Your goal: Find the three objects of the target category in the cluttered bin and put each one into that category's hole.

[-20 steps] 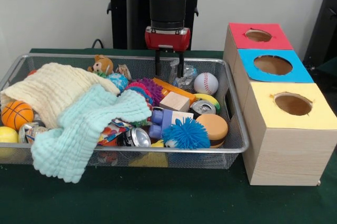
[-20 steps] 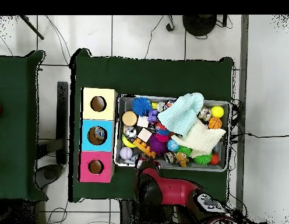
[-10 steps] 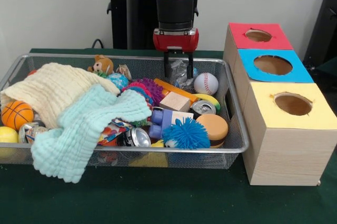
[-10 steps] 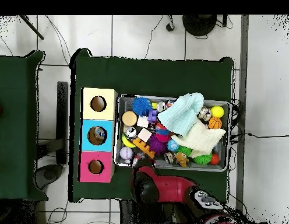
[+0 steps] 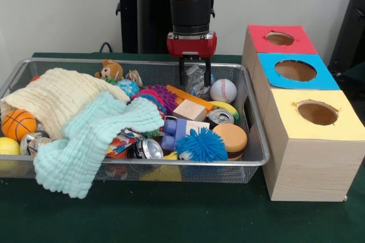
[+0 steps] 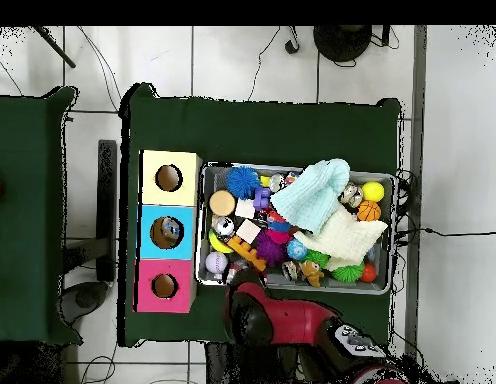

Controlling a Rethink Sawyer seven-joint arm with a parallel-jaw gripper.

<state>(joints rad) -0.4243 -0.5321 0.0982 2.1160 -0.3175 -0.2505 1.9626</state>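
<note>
The wire mesh bin (image 5: 137, 61) stands on the green table, full of toys; it also shows in the overhead view (image 6: 396, 232). One crumpled clear bottle (image 5: 195, 77) lies at the bin's far side, left of a baseball (image 5: 223, 90). My gripper (image 5: 194, 82) hangs down over it, open, with one finger on each side of the bottle. No other clear bottle shows in the bin. The box to the right has a red hole (image 5: 279, 38), a blue hole (image 5: 295, 70) and a yellow hole (image 5: 317, 112). In the overhead view my arm (image 6: 254, 315) hides the gripper.
A cream cloth (image 5: 57, 97) and a mint cloth (image 5: 97, 134) cover the bin's left half. Two silver cans (image 5: 219, 117) (image 5: 145, 149), a wooden block (image 5: 189, 109), a blue spiky ball (image 5: 201, 145) and a burger toy (image 5: 230, 138) crowd the right half.
In the front view my gripper has moved right, from beside the clear bottle to straddling it. Nothing in the bin has moved.
</note>
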